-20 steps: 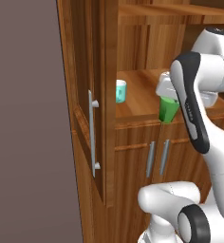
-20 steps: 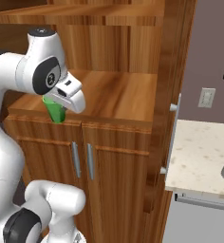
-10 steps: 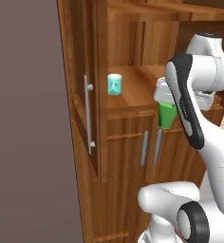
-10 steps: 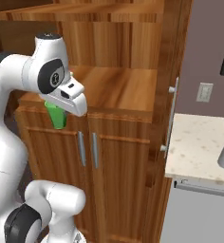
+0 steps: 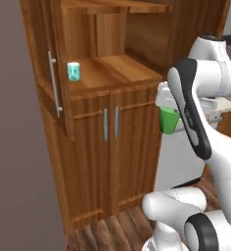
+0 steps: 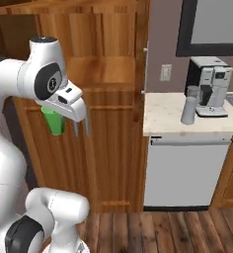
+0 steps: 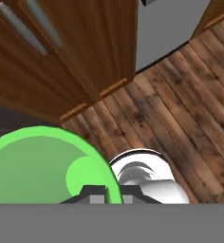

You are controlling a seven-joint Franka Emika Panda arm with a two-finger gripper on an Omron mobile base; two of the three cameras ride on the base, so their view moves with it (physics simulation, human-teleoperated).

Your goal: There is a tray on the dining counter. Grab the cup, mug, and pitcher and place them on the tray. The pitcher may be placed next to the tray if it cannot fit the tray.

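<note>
Swinging rightward with its driving base, the robot now faces a coffee machine [image 6: 212,84] and grey pitcher [image 6: 188,109] on a wall counter [image 6: 163,121]. Its gripper [image 7: 108,190] is clamped on the green cup [image 5: 168,120]; the mug [image 5: 73,71] waits on the cabinet ledge [image 5: 112,71]. Keeping the cup upright seems wise. Tray and dining counter are out of frame; the fingertips are mostly cut off.

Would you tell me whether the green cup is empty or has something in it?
Empty, as far as it shows: the hand view looks into the cup, held in the claw, and shows only a plain green inside. It hangs clear of the cabinet.
</note>
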